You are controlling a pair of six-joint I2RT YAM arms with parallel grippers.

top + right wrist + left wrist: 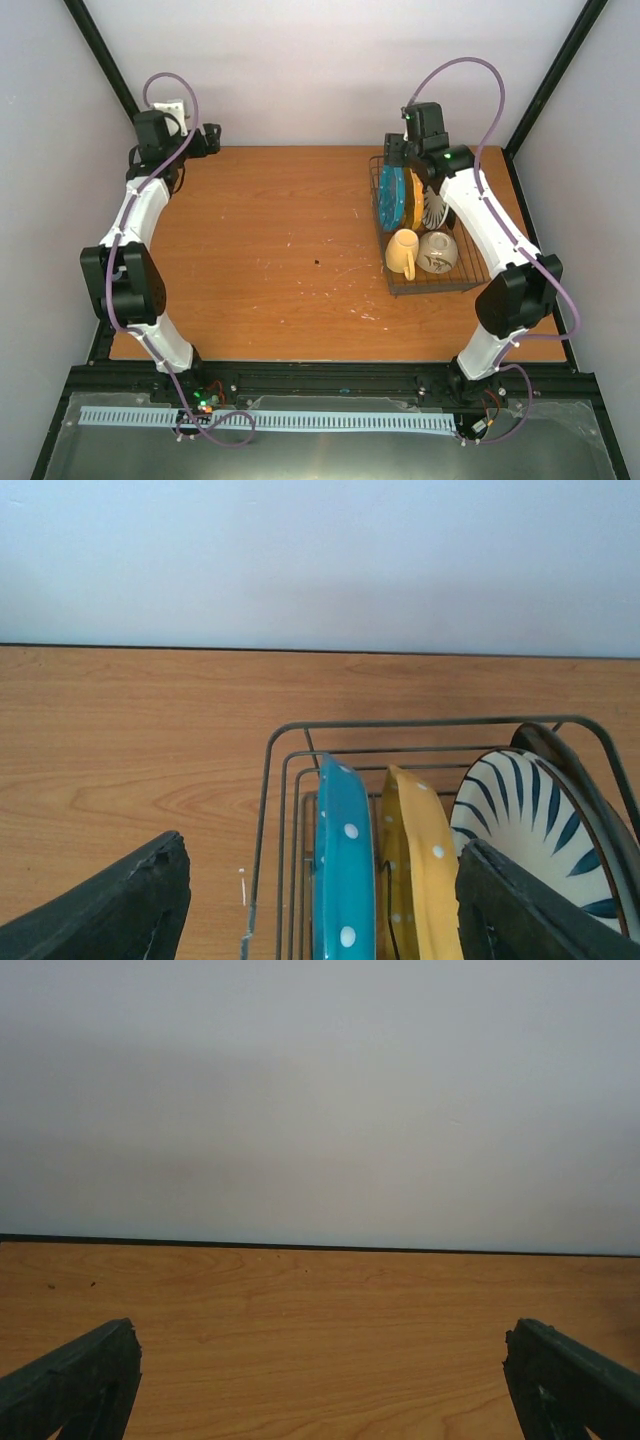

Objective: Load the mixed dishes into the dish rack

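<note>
All the dishes sit in the dish rack (377, 196) by the tabletop's (280, 230) far right corner. The teal plate (343, 870), yellow plate (420, 870) and striped plate (530, 820) stand on edge, running near-to-far, with the mug (402, 252) and bowl (438, 252) at the rack's near end. The right pincer (320, 865) hangs released directly above, straddling the teal and yellow plates, apparently not touching them. The left pincer (320, 1370) gapes empty at the far left corner.

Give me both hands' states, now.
Left hand: open, empty.
Right hand: open, holding nothing, above the teal plate and yellow plate.
</note>
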